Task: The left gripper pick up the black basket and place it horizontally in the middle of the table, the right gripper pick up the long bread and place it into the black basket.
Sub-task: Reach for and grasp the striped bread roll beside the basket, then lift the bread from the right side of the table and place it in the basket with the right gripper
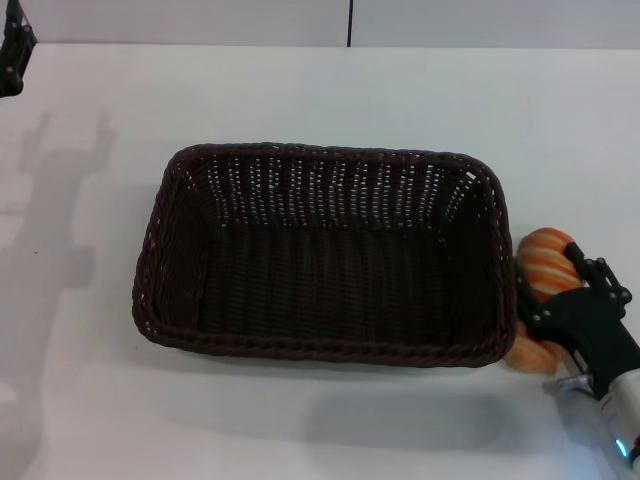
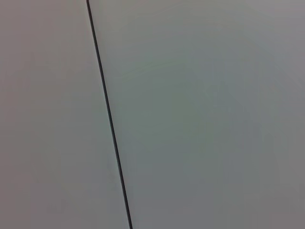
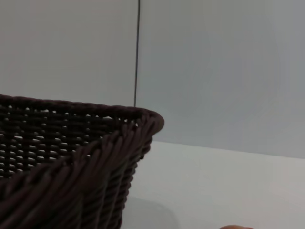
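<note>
The black basket (image 1: 322, 255) lies lengthwise across the middle of the white table (image 1: 320, 90), empty; its rim corner shows in the right wrist view (image 3: 143, 117). The long bread (image 1: 545, 262), orange-brown with cream stripes, lies on the table against the basket's right end. My right gripper (image 1: 562, 292) is low at the table, directly on the bread and covering its middle. A sliver of the bread shows in the right wrist view (image 3: 234, 227). My left gripper (image 1: 12, 55) is parked at the far left corner, away from the basket.
A grey wall with a dark vertical seam (image 1: 350, 22) stands behind the table. The left wrist view shows only that wall and its seam (image 2: 108, 114). Bare tabletop surrounds the basket on the left, front and back.
</note>
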